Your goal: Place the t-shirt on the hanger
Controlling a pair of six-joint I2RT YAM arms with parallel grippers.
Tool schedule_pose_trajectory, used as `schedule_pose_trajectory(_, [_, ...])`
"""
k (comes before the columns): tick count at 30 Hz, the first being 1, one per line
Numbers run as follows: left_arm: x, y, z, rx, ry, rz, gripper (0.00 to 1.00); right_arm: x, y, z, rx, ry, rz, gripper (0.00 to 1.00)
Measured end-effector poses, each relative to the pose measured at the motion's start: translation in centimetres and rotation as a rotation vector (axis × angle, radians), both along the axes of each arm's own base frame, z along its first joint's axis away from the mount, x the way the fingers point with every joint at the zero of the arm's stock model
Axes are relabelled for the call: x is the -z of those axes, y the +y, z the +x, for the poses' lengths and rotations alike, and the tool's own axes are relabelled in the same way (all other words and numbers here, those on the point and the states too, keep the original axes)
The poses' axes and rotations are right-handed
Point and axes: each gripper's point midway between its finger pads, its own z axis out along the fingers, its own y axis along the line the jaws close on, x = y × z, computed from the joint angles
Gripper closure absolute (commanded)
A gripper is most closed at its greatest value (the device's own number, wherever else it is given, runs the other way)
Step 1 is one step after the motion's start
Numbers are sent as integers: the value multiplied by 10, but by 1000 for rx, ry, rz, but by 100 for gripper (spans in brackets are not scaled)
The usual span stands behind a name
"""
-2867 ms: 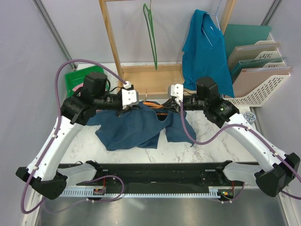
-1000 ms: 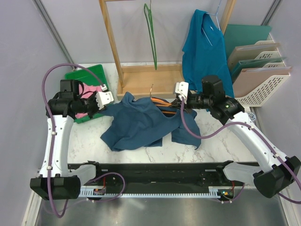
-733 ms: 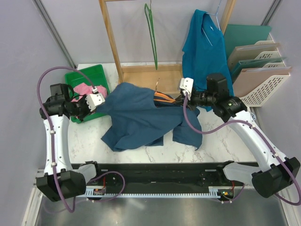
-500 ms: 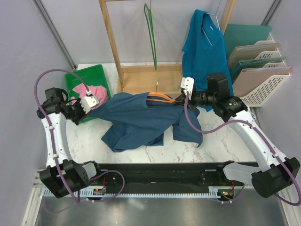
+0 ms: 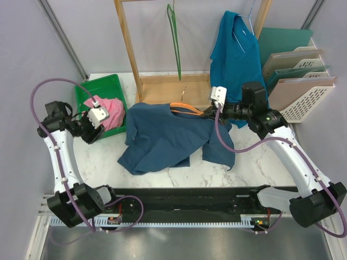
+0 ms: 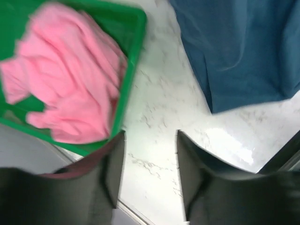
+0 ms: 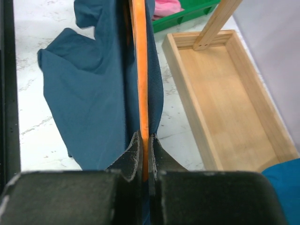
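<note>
White marble bench fills the overhead view, with grey walls behind it. The t-shirt hangs rumpled from the held-up hanger over the middle of the bench, and its upper right edge is bunched up near the right arm's wrist. The hanger pokes out of that upper edge as a short orange curve, the rest buried in cloth. A wooden rack stands at the back, with a green hanger and a teal shirt hanging from it. At far left sits a green tray with a pink garment in it, and a file organiser stands at far right.

From the left wrist, the left hand has its fingers spread with only bare marble between them. It holds nothing. The green tray is just beside it to the upper left, and a corner of the t-shirt hangs apart from it at upper right.

From the right wrist, the right hand is pressed together on the orange bar of the hanger, which runs straight away from the fingers. Navy cloth drapes down both sides of the bar. The wooden rack's boxed base lies to the right on the marble.
</note>
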Motion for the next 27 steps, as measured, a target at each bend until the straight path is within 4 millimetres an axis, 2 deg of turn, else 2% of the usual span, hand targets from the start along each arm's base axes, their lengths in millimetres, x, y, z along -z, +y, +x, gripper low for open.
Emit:
schedule_pose_trajectory(1, [-25,-6,6,6,-48,-29,38,-3,0,1,0,-13,1,100])
schedule_pose_trajectory(2, [-45,-12,12,19,-94,-45,31,-3,0,2,-2,-21,0,100])
schedule_pose_trajectory(3, [-72,-22,17,37,-145,-73,27,-4,1,1,-9,-27,-2,100])
schedule_pose_trajectory(5, [-127,-49,25,101,-264,-117,26,-4,6,-2,-29,-35,-6,100])
schedule_pose_trajectory(7, [-175,-85,21,187,-356,-181,25,-5,12,-6,-54,-44,-9,100])
schedule_pose_trajectory(8, [-192,-104,15,226,-382,-224,25,-5,16,-8,-68,-51,-11,100])
schedule_pose_trajectory(10, [-214,-138,-1,304,-395,-307,23,-6,24,-11,-98,-63,-14,100])
schedule_pose_trajectory(12, [-226,-172,-18,393,-370,-391,16,-7,31,-14,-121,-70,-19,100])
schedule_pose_trajectory(14, [-230,-197,-32,460,-323,-458,11,-9,38,-16,-141,-75,-21,100])
schedule_pose_trajectory(18, [-232,-227,-40,506,-240,-543,11,-14,47,-17,-154,-92,-23,100])
schedule_pose_trajectory(22, [-212,-257,-41,537,-179,-561,18,-15,53,-20,-166,-97,-28,100])
schedule_pose_trajectory(23, [-208,-264,-43,545,-168,-560,23,-14,55,-22,-171,-96,-29,100])
schedule_pose_trajectory(25, [-206,-276,-46,563,-156,-567,26,-14,59,-23,-180,-96,-32,100])
schedule_pose_trajectory(27, [-212,-283,-45,562,-171,-582,39,-14,63,-24,-187,-96,-35,100])
